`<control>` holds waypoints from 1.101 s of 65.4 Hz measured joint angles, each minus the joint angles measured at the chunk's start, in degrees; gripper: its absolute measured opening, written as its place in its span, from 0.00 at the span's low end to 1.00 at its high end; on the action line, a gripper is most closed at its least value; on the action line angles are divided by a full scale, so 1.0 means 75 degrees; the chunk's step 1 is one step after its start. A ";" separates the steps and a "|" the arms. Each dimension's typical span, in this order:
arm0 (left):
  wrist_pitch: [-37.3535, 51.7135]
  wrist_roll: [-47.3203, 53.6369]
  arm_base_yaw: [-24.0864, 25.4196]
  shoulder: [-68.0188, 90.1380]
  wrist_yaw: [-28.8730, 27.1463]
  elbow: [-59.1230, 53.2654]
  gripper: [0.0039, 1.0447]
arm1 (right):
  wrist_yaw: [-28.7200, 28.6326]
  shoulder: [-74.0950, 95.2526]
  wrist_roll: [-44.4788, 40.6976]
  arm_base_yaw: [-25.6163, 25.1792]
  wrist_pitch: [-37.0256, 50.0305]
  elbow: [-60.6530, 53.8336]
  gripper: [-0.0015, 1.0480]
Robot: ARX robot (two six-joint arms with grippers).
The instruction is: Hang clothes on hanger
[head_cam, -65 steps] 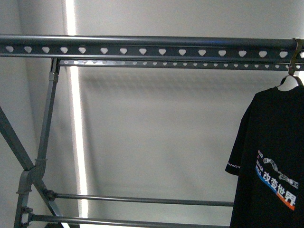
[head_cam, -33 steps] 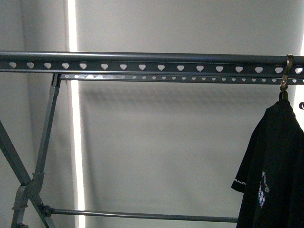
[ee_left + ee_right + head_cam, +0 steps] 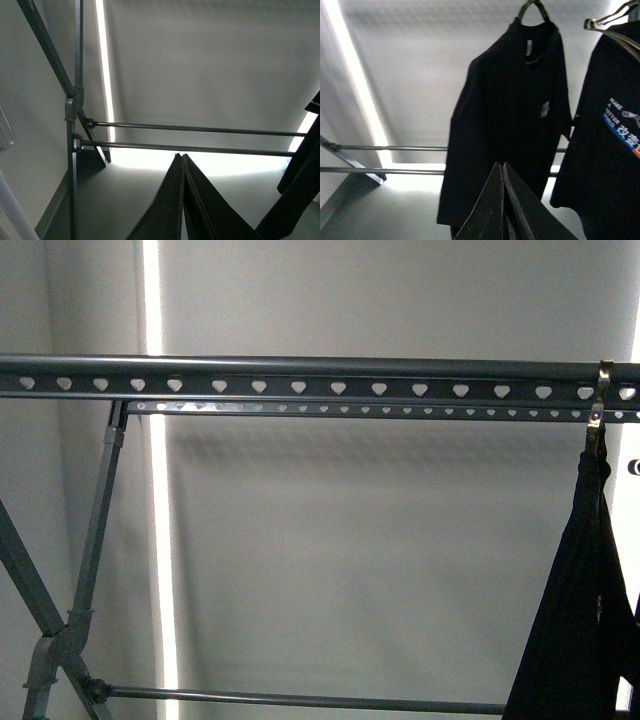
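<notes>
The grey metal rack's long rail [image 3: 320, 387], punched with heart-shaped holes, crosses the front view. A black T-shirt [image 3: 585, 620] hangs edge-on from a hook [image 3: 603, 390] at the rail's right end. In the right wrist view, one black T-shirt [image 3: 515, 100] hangs on a hanger, and a second [image 3: 607, 150] with a white and blue print hangs beside it. My right gripper [image 3: 501, 164] is shut and empty in front of the first shirt. My left gripper [image 3: 181, 156] is shut and empty, facing the rack's lower bars [image 3: 190, 148]. Neither gripper shows in the front view.
A second punched rail [image 3: 350, 409] runs behind the first. Slanted legs [image 3: 95, 540] and a joint [image 3: 71, 107] stand at the left. A shirt's edge [image 3: 305, 170] hangs at the side of the left wrist view. A pale wall with a bright vertical strip [image 3: 155, 540] lies behind.
In the front view the hanging T-shirt has turned from showing its print to edge-on. The rail sits lower in the picture than before.
</notes>
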 joint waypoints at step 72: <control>0.0000 0.0000 0.0000 0.0000 0.0000 0.0000 0.03 | 0.0050 -0.2754 -0.0003 0.0070 -0.0842 -0.1795 0.02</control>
